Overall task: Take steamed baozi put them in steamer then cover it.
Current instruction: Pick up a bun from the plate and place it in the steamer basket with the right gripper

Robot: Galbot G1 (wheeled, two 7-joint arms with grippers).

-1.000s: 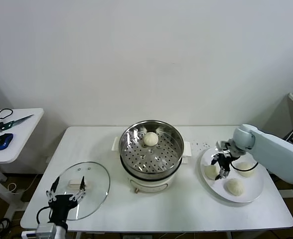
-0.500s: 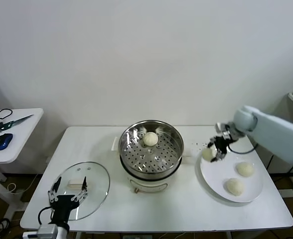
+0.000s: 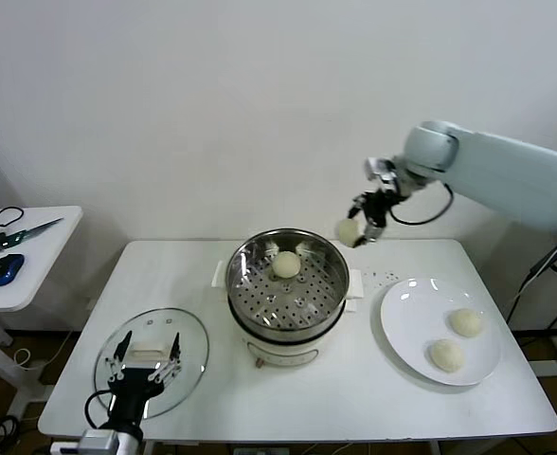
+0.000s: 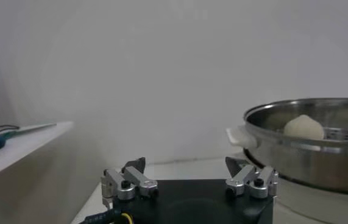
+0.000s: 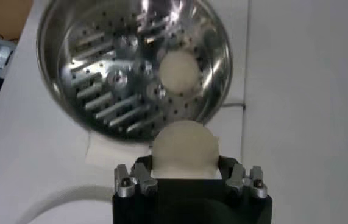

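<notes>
My right gripper [image 3: 359,226] is shut on a cream-white baozi [image 3: 348,230] and holds it in the air just past the steamer's [image 3: 286,282] far right rim. The held baozi fills the jaws in the right wrist view [image 5: 184,148], with the steamer [image 5: 76,36] beyond. One baozi [image 3: 286,263] lies on the perforated tray, also seen in the right wrist view [image 5: 180,70] and the left wrist view [image 4: 303,128]. Two baozi [image 3: 466,321] [image 3: 446,355] lie on the white plate [image 3: 406,313]. The glass cover [image 3: 188,355] lies flat at the front left. My left gripper [image 3: 143,370] is open over it.
A white side table [image 3: 32,256] at the far left holds a blue mouse [image 3: 7,269], scissors and cables. The steamer's side handles [image 3: 356,283] stick out beyond the pot. The plate sits near the table's right edge.
My right gripper lifted a baozi off the plate and carried it up and left to the steamer's far right rim. The plate now holds two. My left gripper shifted slightly over the cover.
</notes>
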